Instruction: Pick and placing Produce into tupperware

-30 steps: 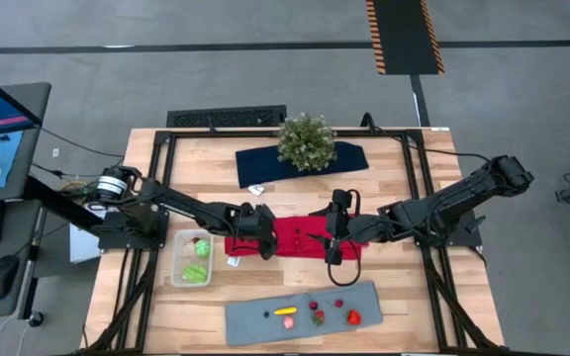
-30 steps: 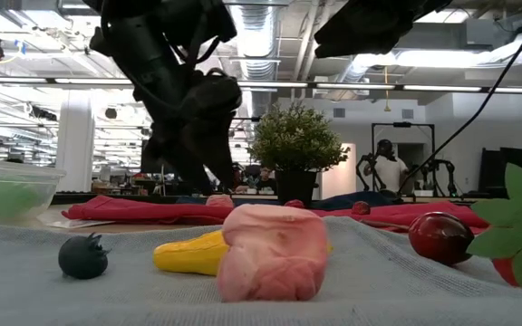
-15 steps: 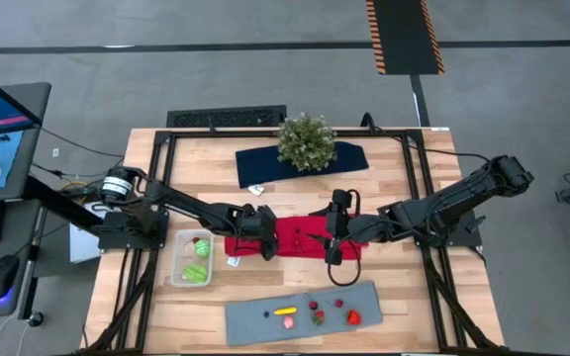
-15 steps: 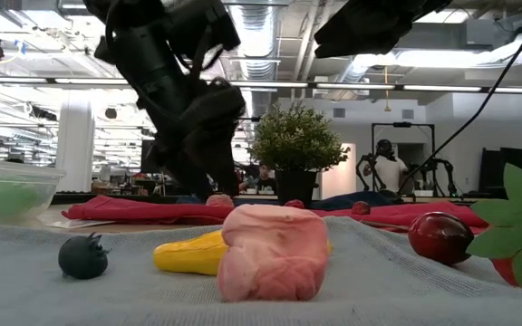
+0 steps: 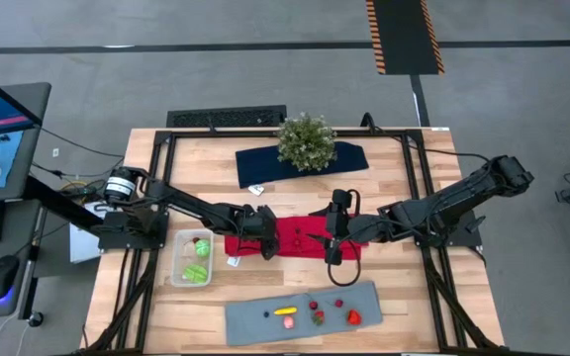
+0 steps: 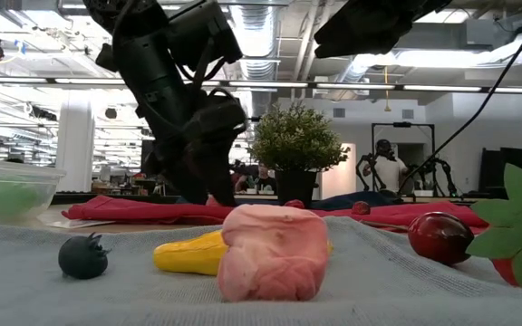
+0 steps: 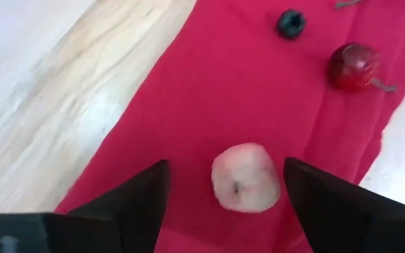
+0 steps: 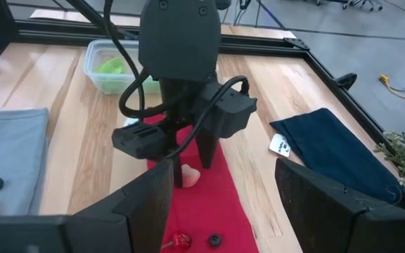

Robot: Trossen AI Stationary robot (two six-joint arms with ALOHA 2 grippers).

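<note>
A pale pink round fruit lies on the red cloth, near its left end. My left gripper slants down over it, open, one finger on each side and neither touching. A dark berry and a red fruit lie farther along the cloth. The tupperware stands left of the cloth with green pieces and a dark red piece inside. More produce lies on the grey mat. My right gripper hovers open above the cloth's right part.
A potted plant stands on a dark blue cloth at the far side. A black frame runs around the table. A keyboard lies beyond the far edge. Bare wood shows between the red cloth and the grey mat.
My left gripper has sunk a little over the pale pink fruit, whose top the fingers now hide in the low view. My right arm has kept still.
</note>
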